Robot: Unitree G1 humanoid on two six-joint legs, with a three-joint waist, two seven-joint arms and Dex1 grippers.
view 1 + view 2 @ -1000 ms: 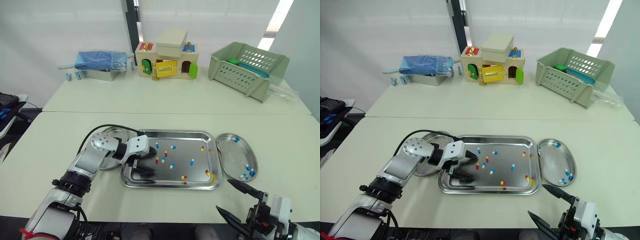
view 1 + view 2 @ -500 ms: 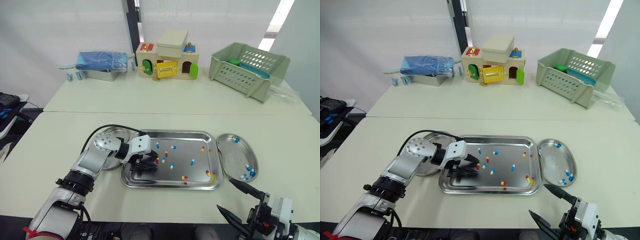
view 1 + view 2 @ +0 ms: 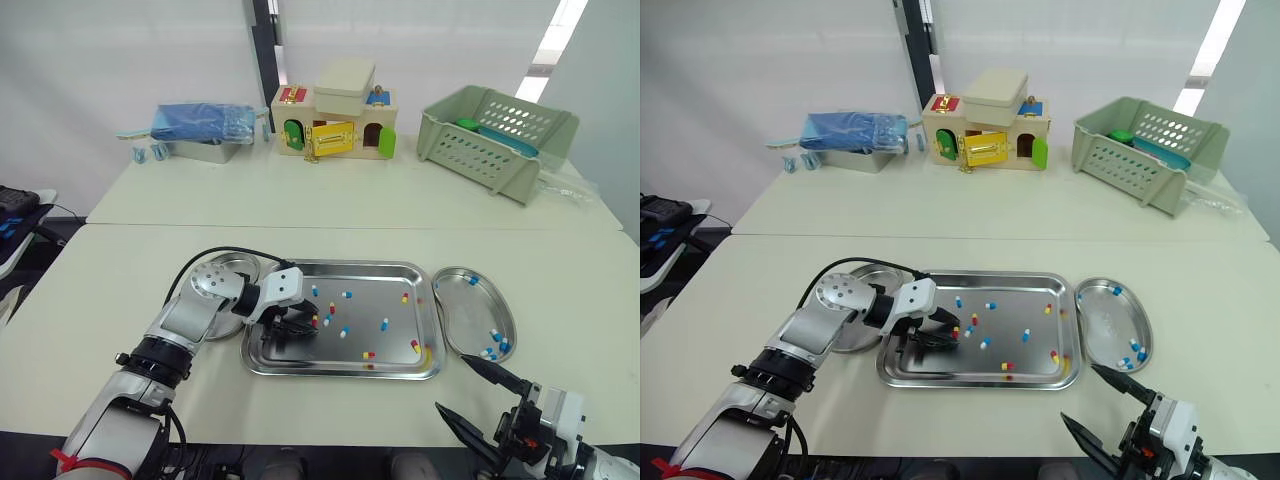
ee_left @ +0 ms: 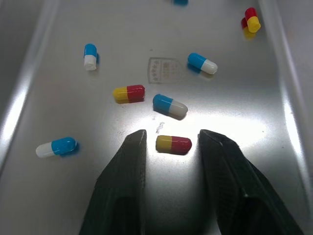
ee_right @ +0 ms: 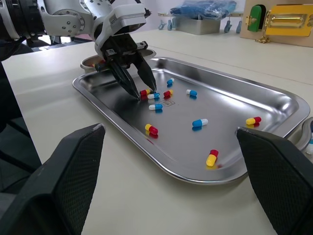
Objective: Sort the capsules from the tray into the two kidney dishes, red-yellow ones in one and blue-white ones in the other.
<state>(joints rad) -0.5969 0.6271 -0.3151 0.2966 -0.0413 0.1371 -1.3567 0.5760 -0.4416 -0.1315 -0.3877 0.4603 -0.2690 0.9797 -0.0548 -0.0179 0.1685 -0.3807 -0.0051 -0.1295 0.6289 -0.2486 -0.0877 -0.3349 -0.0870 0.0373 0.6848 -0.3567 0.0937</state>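
A red-yellow capsule (image 4: 173, 144) lies on the floor of the steel tray (image 3: 345, 265), between the spread fingers of the left end effector (image 4: 172, 137), tips down at the metal, a sliver of gap on each side; a blue-white capsule (image 4: 170, 105) rests just beyond it, with more of both colours scattered across the tray; the right kidney dish (image 3: 455, 330), just beside the tray, holds several blue-white capsules (image 3: 492, 346); the left kidney dish (image 3: 225, 268) sits partly behind the left arm; the right end effector (image 3: 456, 386) hangs wide open near the bench's (image 3: 330, 205) front edge.
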